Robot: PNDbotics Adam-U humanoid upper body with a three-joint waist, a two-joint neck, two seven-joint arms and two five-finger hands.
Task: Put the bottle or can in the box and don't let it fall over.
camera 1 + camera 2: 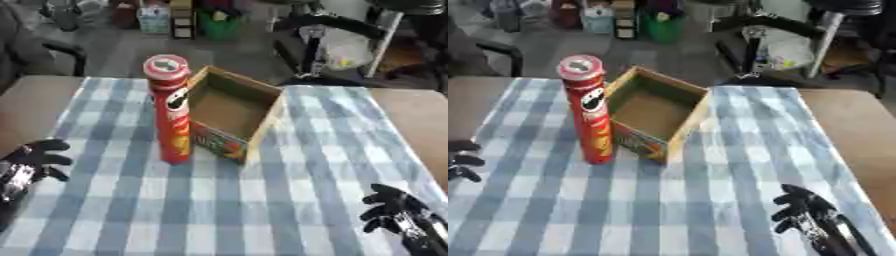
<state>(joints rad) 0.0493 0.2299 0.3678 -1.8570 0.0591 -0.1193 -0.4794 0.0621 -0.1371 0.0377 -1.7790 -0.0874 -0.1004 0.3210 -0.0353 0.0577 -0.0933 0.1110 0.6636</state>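
Note:
A tall red crisp can (pixel 173 110) with a pale lid stands upright on the blue-and-white checked cloth (pixel 227 200), touching the left side of an open cardboard box (pixel 229 112). The box is empty, with a coloured print on its near wall. My left hand (pixel 31 159) rests at the left edge of the cloth, fingers loosely curled, holding nothing, well left of the can. My right hand (pixel 805 209) sits near the lower right corner, fingers relaxed and empty, far from the box.
The cloth covers a brown table (pixel 416 115) whose bare wood shows at both sides. Beyond the far edge are chairs (pixel 319 40) and stored items on the floor.

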